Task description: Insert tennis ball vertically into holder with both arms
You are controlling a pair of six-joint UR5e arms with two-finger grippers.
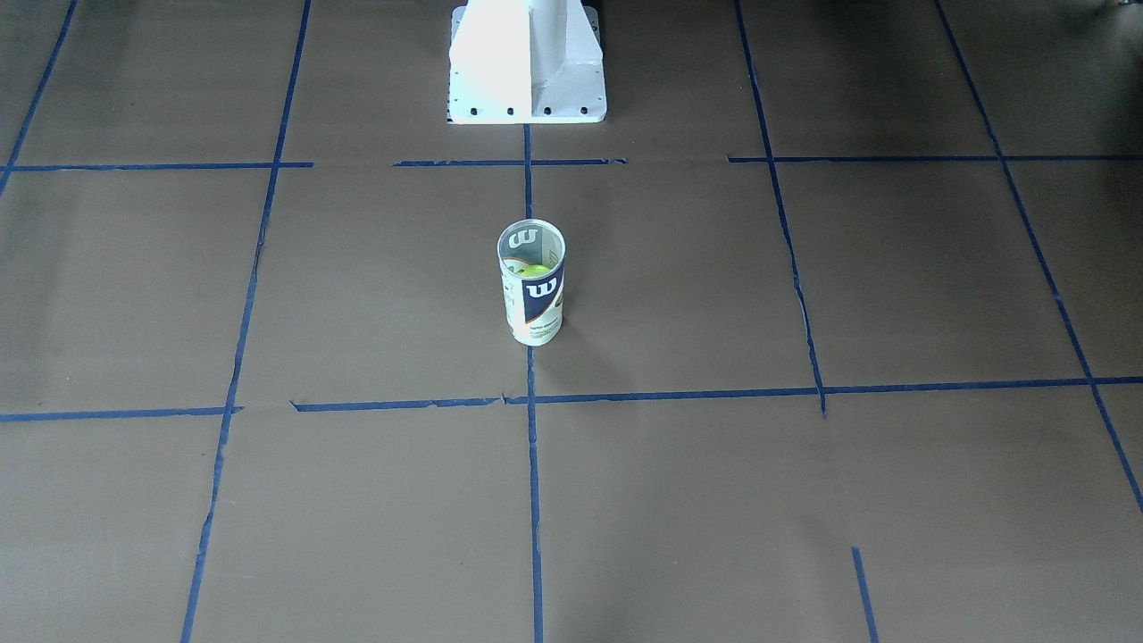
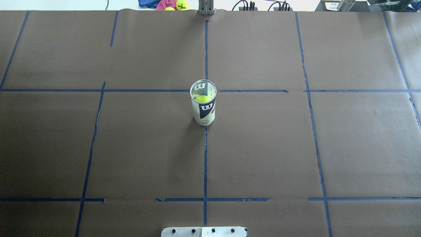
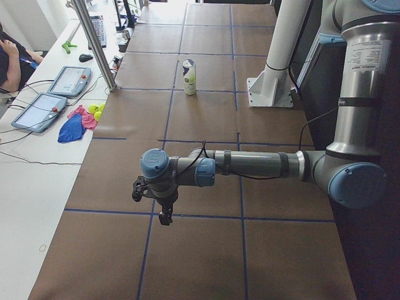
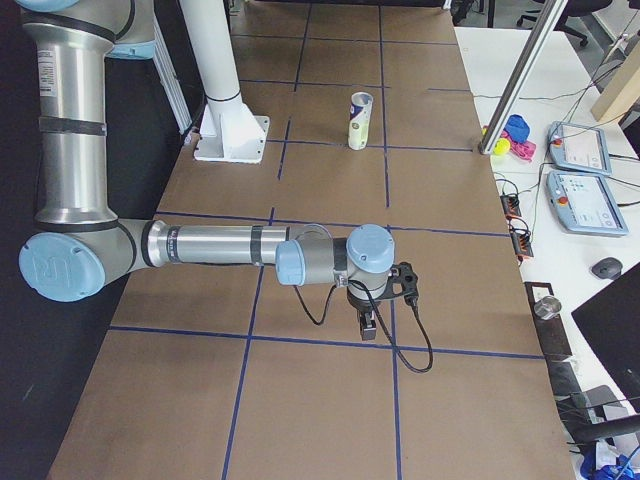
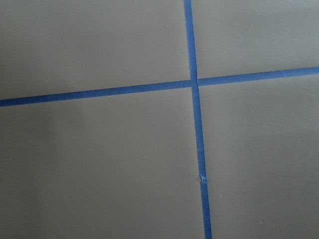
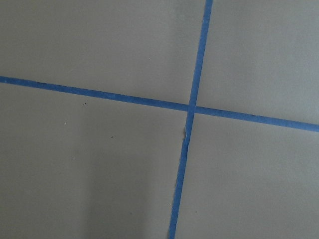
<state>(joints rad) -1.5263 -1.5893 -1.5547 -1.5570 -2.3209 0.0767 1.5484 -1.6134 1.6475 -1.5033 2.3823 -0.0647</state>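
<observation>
1. Exterior left view: the left arm (image 3: 256, 165) reaches out flat and low over the table (image 3: 206, 119), well away from the holder (image 3: 189, 78). The left gripper (image 3: 165, 215) hangs down and points at the table. I cannot tell if its fingers are apart or together.
2. In the exterior right view, the right arm (image 4: 210, 245) is stretched out flat at the other end of the table. The right gripper (image 4: 368, 328) points down too. I cannot tell if its fingers are apart or together either.
3. Each wrist camera sees only brown table and a cross of blue tape (image 5: 193, 82).
4. A white base (image 1: 527, 62) stands on the table on the robot's side of the holder, not touching it. On the side desk lie two tablets (image 3: 69, 80), pink and blue cloths (image 3: 72, 125) and some spare yellow balls (image 2: 181, 4).
5. The holder stands straight up in the middle of the table, on a blue tape line. It is a clear can with a white and dark blue label and a white "W". Its top is open.
6. The tennis ball (image 2: 203, 98) sits inside the holder, below the rim. It is bright yellow-green and fuzzy. Both grippers are far from it.
</observation>
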